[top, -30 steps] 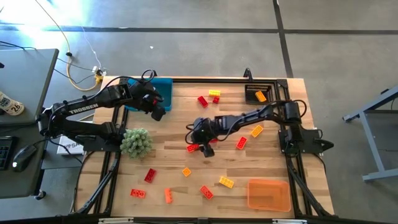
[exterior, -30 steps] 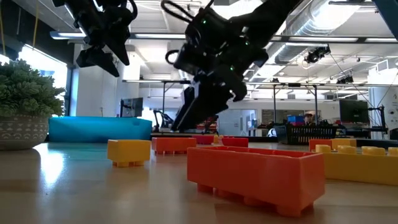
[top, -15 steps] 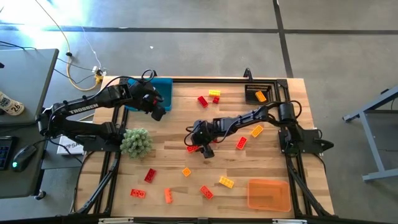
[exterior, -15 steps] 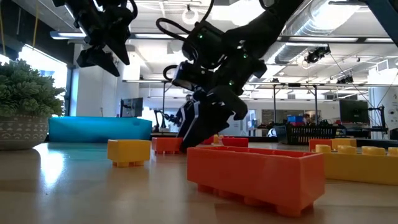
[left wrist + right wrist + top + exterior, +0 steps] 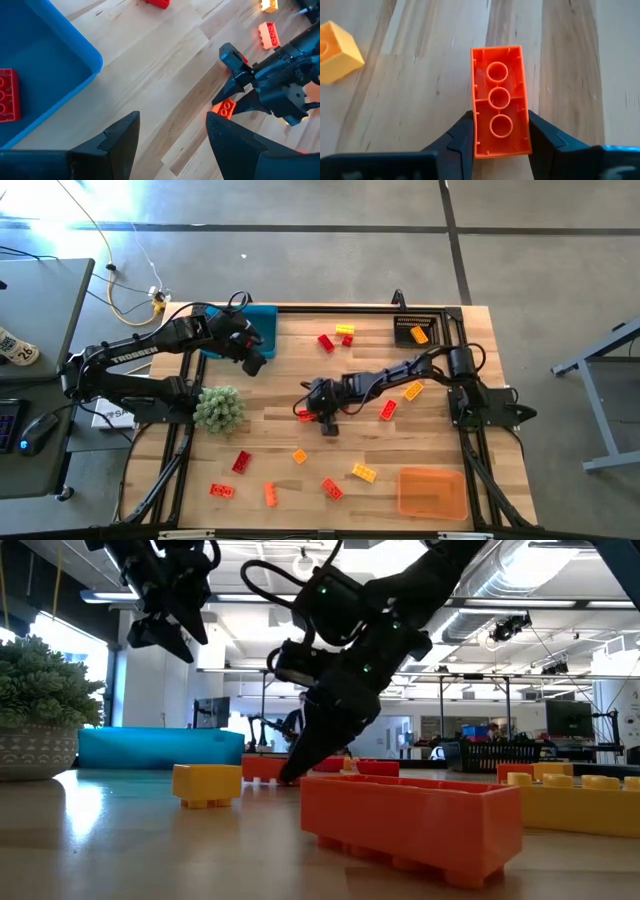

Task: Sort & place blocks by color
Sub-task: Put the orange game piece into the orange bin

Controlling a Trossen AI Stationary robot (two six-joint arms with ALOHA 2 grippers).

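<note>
- An orange brick (image 5: 500,115) lies upside down on the wooden table (image 5: 280,380), near the middle, its hollow underside with three round tubes facing up.
- The right gripper (image 5: 499,131) is down at the table with one finger on each long side of this brick; the fingers (image 5: 461,134) press against its walls, so I judge it gripped but not yet lifted.
- To do this step well, I would keep the squeeze square across the long sides and lift straight up; gripped near one end, the brick might swing.
- A small yellow brick (image 5: 336,50) sits near it, apart, and should stay clear of the lift.
- The orange tray (image 5: 432,492) at the table's near right corner looks like the likely home for this colour; a black crate (image 5: 415,330) at the far right already holds one orange piece.
- The left gripper (image 5: 172,135) hangs with its fingers apart, holding nothing, over the edge of the blue bin (image 5: 45,65), where a red brick (image 5: 8,95) lies.
- Other bricks are scattered about, and a green plant (image 5: 219,408) stands at the left.
- Writing: white letters on the left arm (image 5: 130,360) read "TROSSEN". I also see "26" on the white cup at the far left.
</note>
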